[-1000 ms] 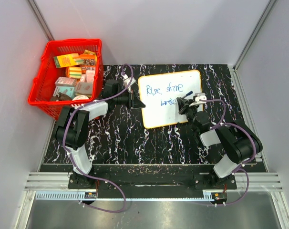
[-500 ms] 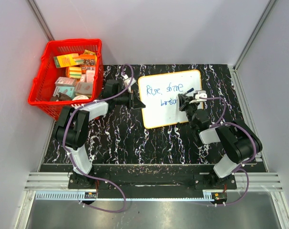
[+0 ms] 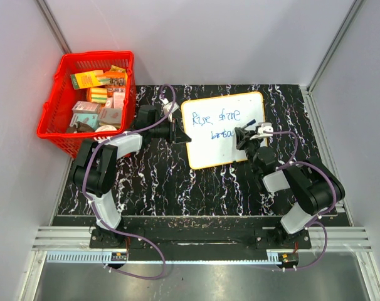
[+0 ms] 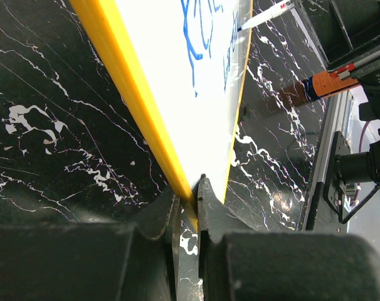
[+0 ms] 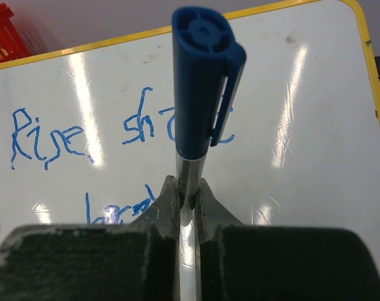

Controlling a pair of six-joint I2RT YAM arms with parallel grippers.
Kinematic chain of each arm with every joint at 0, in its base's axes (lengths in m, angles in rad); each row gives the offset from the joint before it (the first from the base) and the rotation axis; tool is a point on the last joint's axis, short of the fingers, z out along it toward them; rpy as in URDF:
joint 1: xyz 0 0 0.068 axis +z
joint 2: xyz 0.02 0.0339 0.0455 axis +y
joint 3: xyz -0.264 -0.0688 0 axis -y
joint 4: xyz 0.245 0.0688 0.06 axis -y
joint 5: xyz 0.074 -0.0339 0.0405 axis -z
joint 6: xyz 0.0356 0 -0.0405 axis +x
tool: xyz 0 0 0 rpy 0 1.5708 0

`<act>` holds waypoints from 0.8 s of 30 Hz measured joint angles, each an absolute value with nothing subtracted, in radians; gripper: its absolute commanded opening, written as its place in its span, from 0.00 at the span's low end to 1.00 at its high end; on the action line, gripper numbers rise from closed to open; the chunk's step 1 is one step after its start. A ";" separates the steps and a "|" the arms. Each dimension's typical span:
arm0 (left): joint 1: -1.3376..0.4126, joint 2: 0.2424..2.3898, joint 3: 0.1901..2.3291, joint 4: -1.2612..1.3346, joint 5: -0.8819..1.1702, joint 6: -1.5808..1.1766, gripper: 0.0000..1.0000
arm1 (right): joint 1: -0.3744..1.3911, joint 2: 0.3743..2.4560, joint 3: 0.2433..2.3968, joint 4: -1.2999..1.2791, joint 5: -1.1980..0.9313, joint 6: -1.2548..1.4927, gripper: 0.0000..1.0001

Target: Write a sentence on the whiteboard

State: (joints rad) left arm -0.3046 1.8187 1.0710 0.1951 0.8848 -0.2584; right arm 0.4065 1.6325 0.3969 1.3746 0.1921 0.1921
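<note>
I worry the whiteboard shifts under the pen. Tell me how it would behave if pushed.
Probably stiff: the whiteboard is propped at a slant, its yellow rim straight, no sag. Likely light and apt to slide on the smooth table, which may be why the left fingers pinch its edge. Thin and propped up, so it could tip.

From the right wrist, the marker points straight at the lens, so its tip is hidden below the right gripper. Marker and fingers cover the middle of the sentence on the whiteboard; the end of the lower line disappears behind them. From the left wrist the board runs off the top edge, its writing too slanted to read, and its rim vanishes inside the left gripper. From above, the packets in the red basket are too small to name.
</note>
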 measured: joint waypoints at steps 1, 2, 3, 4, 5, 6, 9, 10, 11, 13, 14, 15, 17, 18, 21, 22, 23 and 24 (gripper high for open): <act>-0.305 1.819 1.071 0.194 0.885 -0.258 0.00 | 0.406 1.633 0.390 1.378 0.192 0.197 0.00; -0.305 1.819 1.071 0.194 0.885 -0.258 0.00 | 0.406 1.633 0.385 1.382 0.192 0.200 0.00; -0.305 1.819 1.071 0.193 0.884 -0.258 0.00 | 0.406 1.633 0.381 1.385 0.191 0.204 0.00; -0.305 1.819 1.071 0.193 0.884 -0.258 0.00 | 0.406 1.633 0.377 1.387 0.191 0.207 0.00; -0.305 1.819 1.071 0.192 0.884 -0.258 0.00 | 0.406 1.633 0.373 1.390 0.190 0.211 0.00; -0.305 1.819 1.071 0.192 0.884 -0.258 0.00 | 0.406 1.633 0.368 1.391 0.190 0.216 0.00; -0.307 1.819 1.071 0.189 0.884 -0.258 0.00 | 0.406 1.633 0.358 1.396 0.185 0.230 0.00; -0.307 1.819 1.071 0.189 0.884 -0.258 0.00 | 0.406 1.633 0.356 1.396 0.182 0.234 0.00; -0.307 1.819 1.071 0.188 0.884 -0.258 0.00 | 0.406 1.633 0.355 1.396 0.176 0.238 0.00; -0.307 1.819 1.071 0.188 0.884 -0.258 0.00 | 0.406 1.633 0.352 1.397 0.167 0.245 0.00; -0.307 1.819 1.071 0.187 0.884 -0.258 0.00 | 0.406 1.634 0.352 1.397 0.162 0.251 0.00; -0.307 1.819 1.071 0.187 0.884 -0.258 0.00 | 0.406 1.635 0.352 1.398 0.158 0.255 0.00; -0.307 1.819 1.071 0.185 0.884 -0.258 0.00 | 0.406 1.639 0.352 1.401 0.144 0.266 0.00; -0.307 1.819 1.071 0.184 0.884 -0.258 0.00 | 0.406 1.642 0.352 1.402 0.136 0.271 0.00; -0.307 1.819 1.071 0.182 0.883 -0.258 0.00 | 0.406 1.646 0.352 1.404 0.115 0.290 0.00; -0.307 1.819 1.071 0.181 0.883 -0.258 0.00 | 0.406 1.647 0.353 1.404 0.111 0.297 0.00; -0.307 1.819 1.071 0.181 0.883 -0.258 0.00 | 0.406 1.647 0.353 1.403 0.110 0.302 0.00; -0.307 1.819 1.071 0.181 0.883 -0.258 0.00 | 0.406 1.647 0.353 1.403 0.110 0.308 0.00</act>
State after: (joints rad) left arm -0.3073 1.8187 1.0710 0.1806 0.8829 -0.2577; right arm 0.4057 1.6466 0.3527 1.4029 0.1101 0.3077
